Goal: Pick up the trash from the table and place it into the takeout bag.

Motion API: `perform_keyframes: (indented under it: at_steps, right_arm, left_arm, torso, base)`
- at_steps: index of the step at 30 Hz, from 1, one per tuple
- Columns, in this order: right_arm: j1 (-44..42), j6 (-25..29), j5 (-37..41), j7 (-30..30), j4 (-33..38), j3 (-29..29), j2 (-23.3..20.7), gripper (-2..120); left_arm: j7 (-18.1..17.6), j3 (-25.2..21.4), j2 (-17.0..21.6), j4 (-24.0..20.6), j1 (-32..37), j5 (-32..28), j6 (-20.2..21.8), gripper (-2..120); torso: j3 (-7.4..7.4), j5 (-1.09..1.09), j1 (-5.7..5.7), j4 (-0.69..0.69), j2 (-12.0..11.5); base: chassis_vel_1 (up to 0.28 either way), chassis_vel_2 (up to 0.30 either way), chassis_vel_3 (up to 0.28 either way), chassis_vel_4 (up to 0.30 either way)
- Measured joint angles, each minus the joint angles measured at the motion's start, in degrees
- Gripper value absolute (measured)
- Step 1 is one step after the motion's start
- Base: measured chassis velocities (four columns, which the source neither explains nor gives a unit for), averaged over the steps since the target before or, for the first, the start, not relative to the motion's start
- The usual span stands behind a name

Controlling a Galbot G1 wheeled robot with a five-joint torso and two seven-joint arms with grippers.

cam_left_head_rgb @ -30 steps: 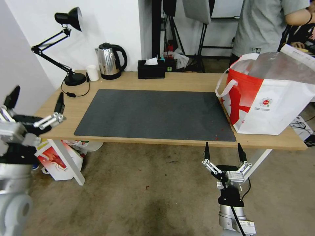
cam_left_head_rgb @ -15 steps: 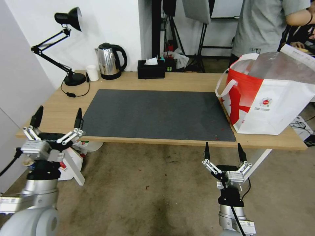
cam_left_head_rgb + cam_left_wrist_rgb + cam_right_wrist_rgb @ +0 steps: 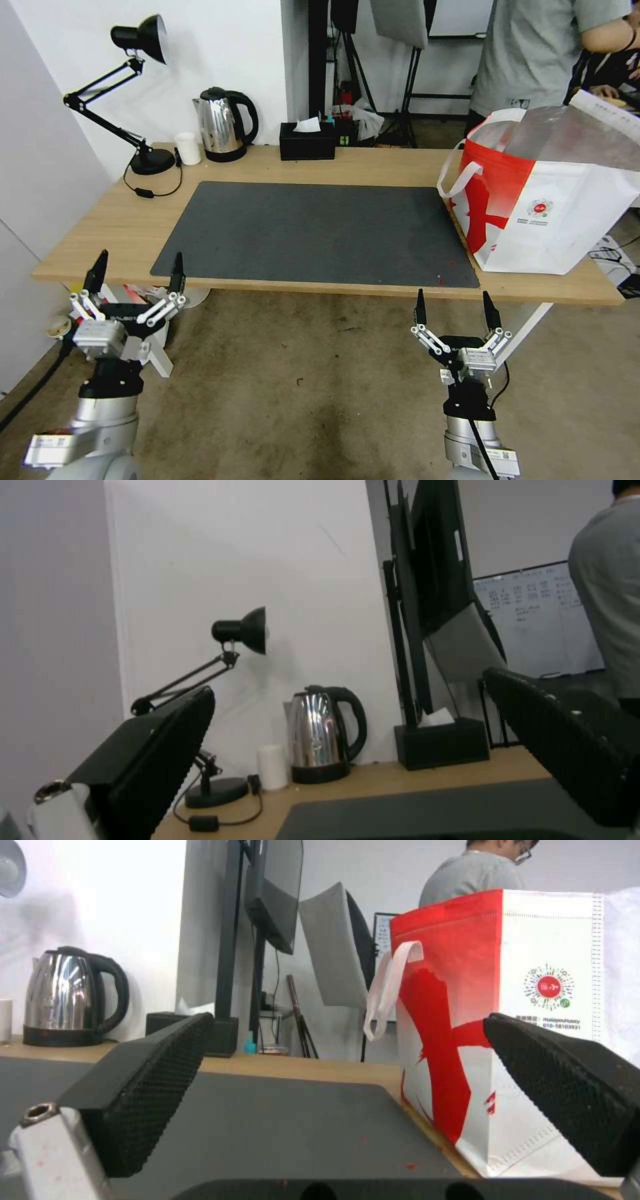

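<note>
Head view shows the table point(image 3: 333, 167) with its dark grey mat point(image 3: 313, 230) lying across the middle. The takeout bag point(image 3: 567, 213) stands upright at the right end of the table, just beside the mat's right edge, its top open and a white strap handle point(image 3: 460, 177) hanging on its left side. None of the food containers can be seen on the mat or the wood around it.

Along the far edge stand a black desk lamp point(image 3: 133, 60), a small white cup point(image 3: 189, 148), a steel kettle point(image 3: 223, 125) and a black tissue box point(image 3: 307, 140).

The left gripper point(image 3: 138, 272) sits in front of the table's near-left corner, just below the edge, jaws spread wide and holding nothing. The right gripper point(image 3: 455, 308) sits in front of the near edge, below the mat's right corner, jaws also spread wide and empty.

From the right wrist view, the bag point(image 3: 533, 1040) rises close ahead between the two black fingers point(image 3: 143, 1080), with the kettle point(image 3: 70, 995) farther off.
</note>
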Motion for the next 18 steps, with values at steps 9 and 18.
perform_keyframes:
  at_steps: [9, 18]
  right_arm:
    - [0.0, 0.0, 0.0, 0.0, 0.0, 0.0, 0.0, 100]
    - [0.0, 0.0, 0.0, 0.0, 0.0, 0.0, 0.0, 100]
  left_arm:
    - [0.0, 2.2, -0.5, 3.7, 2.6, 1.5, -4.0, 100]
    - [0.1, 3.0, 0.1, 7.2, 2.4, 2.7, -6.4, 100]
  torso:
    - [0.00, -0.01, 0.00, 0.01, 0.0]
    - [0.00, -0.01, 0.00, 0.00, 0.0]
  base:
    - [0.000, 0.000, 0.000, 0.000]
    - [0.000, 0.000, 0.000, 0.000]
